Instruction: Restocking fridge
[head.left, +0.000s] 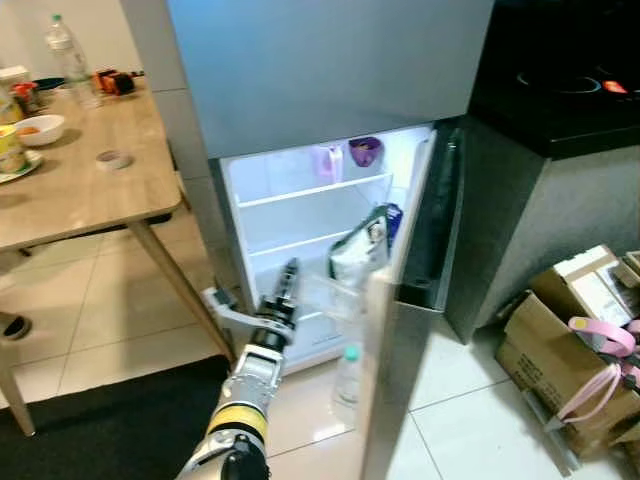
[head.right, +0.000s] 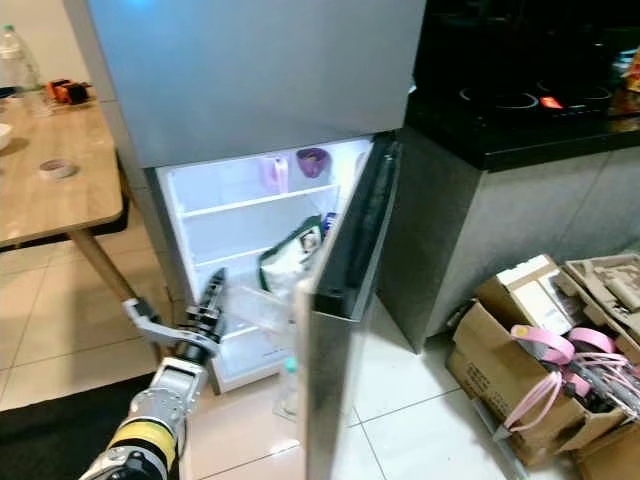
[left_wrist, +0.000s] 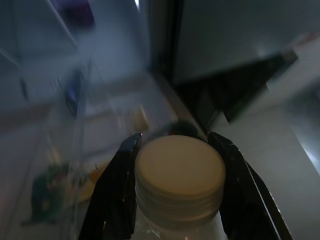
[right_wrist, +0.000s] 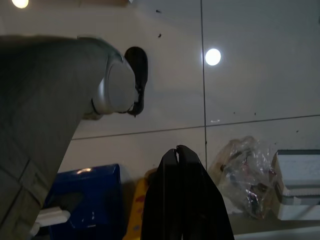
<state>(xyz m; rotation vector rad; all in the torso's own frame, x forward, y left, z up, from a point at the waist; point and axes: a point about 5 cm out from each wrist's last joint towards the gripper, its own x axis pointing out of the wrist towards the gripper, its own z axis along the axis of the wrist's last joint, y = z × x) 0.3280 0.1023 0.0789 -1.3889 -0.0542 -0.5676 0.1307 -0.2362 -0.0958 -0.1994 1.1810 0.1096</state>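
Left wrist view shows our white-capped bottle (left_wrist: 179, 186) clamped at its neck between the left gripper (left_wrist: 176, 175) fingers, reaching into the open fridge (head.left: 310, 215); we judge it could strike a shelf edge, while the right gripper's (right_wrist: 178, 165) fingers hang pressed together, idle.

You get your brightest light from inside the open fridge (head.left: 310, 200), whose white walls glow and slightly wash out the top shelf. The room around it is evenly lit, with soft sheen on the floor tiles (head.left: 110, 300) and a pale reflection under the fridge. The black counter (head.right: 530, 90) is dark, its detail mostly lost. Both head views look a little soft, with straight edges leaning near the frame borders. Your left wrist view is dim, bluish and heavily blurred behind the cap (left_wrist: 179, 172). In your right wrist view, two round lamp reflections (right_wrist: 212, 56) glare on glossy tiles.
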